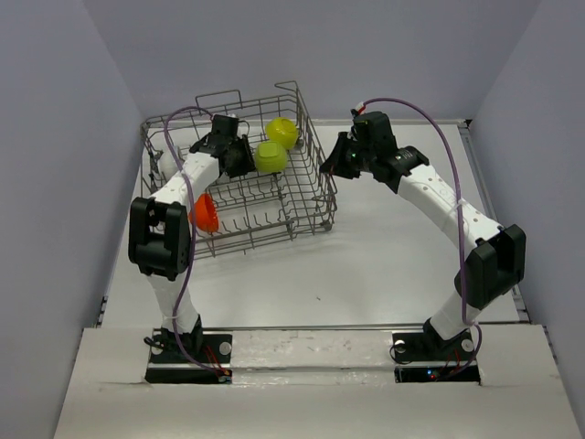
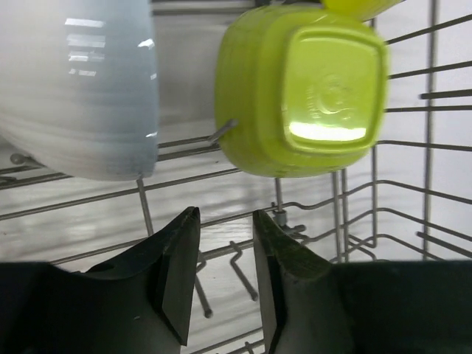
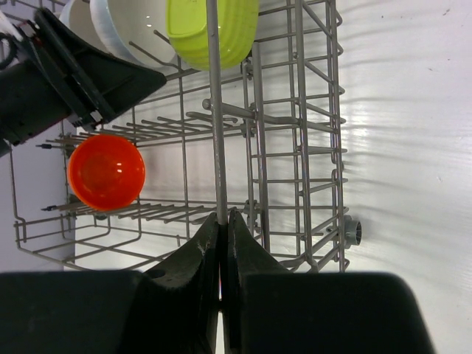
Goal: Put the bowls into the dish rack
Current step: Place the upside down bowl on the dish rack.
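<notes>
Orange bowl (image 3: 105, 171): right-wrist view, not left

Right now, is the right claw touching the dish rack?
Touching. The right wrist view shows the right claw pinched shut on an upright wire of the dish rack, the wire running straight in between its fingertips.

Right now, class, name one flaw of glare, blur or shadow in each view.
Left wrist: bright glare on the base of the green bowl, and the white bowl near the lens is blurred. Right wrist: streaky shadows on the table beside the dish rack. Top external: even light, no hard shadows.
</notes>
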Robot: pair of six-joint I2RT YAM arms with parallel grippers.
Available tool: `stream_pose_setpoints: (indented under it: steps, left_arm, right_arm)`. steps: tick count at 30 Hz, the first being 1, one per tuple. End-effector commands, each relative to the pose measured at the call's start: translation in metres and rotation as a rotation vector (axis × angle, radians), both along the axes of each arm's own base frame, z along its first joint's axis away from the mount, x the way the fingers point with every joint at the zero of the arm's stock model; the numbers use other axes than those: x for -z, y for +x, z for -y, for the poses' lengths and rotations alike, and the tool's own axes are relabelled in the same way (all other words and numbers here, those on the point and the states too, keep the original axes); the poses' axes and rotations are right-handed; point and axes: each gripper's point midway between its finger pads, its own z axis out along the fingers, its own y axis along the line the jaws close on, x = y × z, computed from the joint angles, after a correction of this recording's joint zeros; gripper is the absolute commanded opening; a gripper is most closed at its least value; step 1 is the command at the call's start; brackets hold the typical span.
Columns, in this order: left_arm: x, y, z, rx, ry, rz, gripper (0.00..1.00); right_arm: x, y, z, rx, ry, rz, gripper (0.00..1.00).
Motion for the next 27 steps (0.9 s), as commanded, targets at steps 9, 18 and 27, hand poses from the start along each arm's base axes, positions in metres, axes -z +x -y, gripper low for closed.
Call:
stream_pose_setpoints:
  steps: [9,18,27]
  left_arm:
    - [-0.120,0.026,0.042,0.072,-0.011,0.259,0.77]
    - [-0.103,0.055,0.054,0.027,0.051,0.230,0.87]
    - [-0.086,0.073,0.051,-0.015,0.091,0.204,0.87]
  right_arm:
    - [0.019,0.008,0.052,0.165,-0.127,-0.045,0.01]
    - [0.020,0.007,0.052,0.162,-0.131,-0.048,0.01]
    - [0.019,0.006,0.053,0.163,-0.135,-0.048,0.01]
